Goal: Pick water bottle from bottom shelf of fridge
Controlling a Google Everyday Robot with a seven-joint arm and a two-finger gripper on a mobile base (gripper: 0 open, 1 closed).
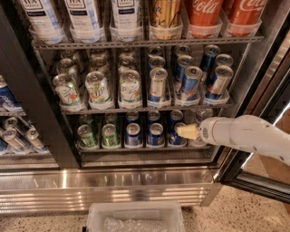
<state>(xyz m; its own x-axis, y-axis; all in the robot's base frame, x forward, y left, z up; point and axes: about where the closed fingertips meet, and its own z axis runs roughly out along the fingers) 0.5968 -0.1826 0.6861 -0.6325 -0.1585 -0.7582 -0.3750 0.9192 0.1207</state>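
The fridge [113,186] stands open, with its bottom shelf [145,150] holding green cans [87,136], blue cans [133,134] and, at the right end, a clear water bottle [202,113]. Only the bottle's top shows above my white arm. My gripper [187,132] reaches in from the right at bottom-shelf height. Its cream tip sits in front of the rightmost blue can [176,118], just left of the bottle lane. The lower part of the bottle is hidden behind my wrist.
The shelf above holds 7UP cans [97,88] and slim blue-silver cans [190,81]. The top rack holds tall labelled cans [84,18] and Coca-Cola cans [206,13]. A clear plastic bin [136,217] sits on the floor in front. The door frame [253,181] stands at the right.
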